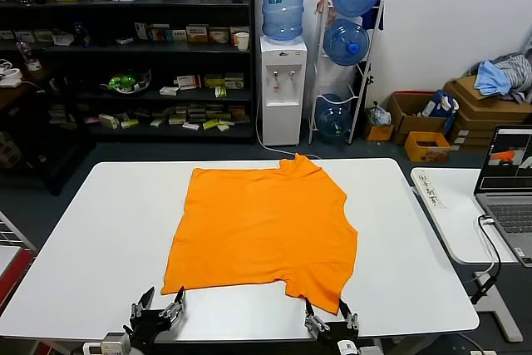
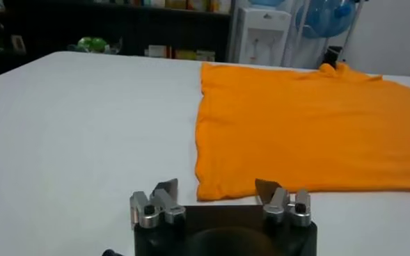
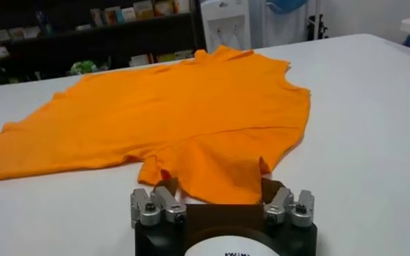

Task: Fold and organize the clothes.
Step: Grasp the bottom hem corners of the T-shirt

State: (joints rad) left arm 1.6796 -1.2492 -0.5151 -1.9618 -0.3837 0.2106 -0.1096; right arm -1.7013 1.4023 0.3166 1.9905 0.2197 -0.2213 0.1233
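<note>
Orange T-shirt (image 1: pixel 264 226) lies spread flat at the centre of the white table (image 1: pixel 100 239), collar toward the frame's right, hem toward the left edge. Left gripper (image 1: pixel 160 312) sits at the lower left of the shirt, just outside its near corner; the left wrist view shows its fingers (image 2: pixel 164 195) spread, with that corner (image 2: pixel 211 189) lying just beyond and between them, whether touching cannot be told. Right gripper (image 1: pixel 330 317) stands at the lower right; its wrist view shows a sleeve flap (image 3: pixel 215 170) lying between the spread fingers (image 3: pixel 164 193), which are not pressed on it. Beyond the table: dark shelving (image 1: pixel 133 47) upper left, water dispenser (image 1: pixel 283 81) top centre, laptop (image 1: pixel 509 180) on a side table at right. Only the head view shows the laptop.
</note>
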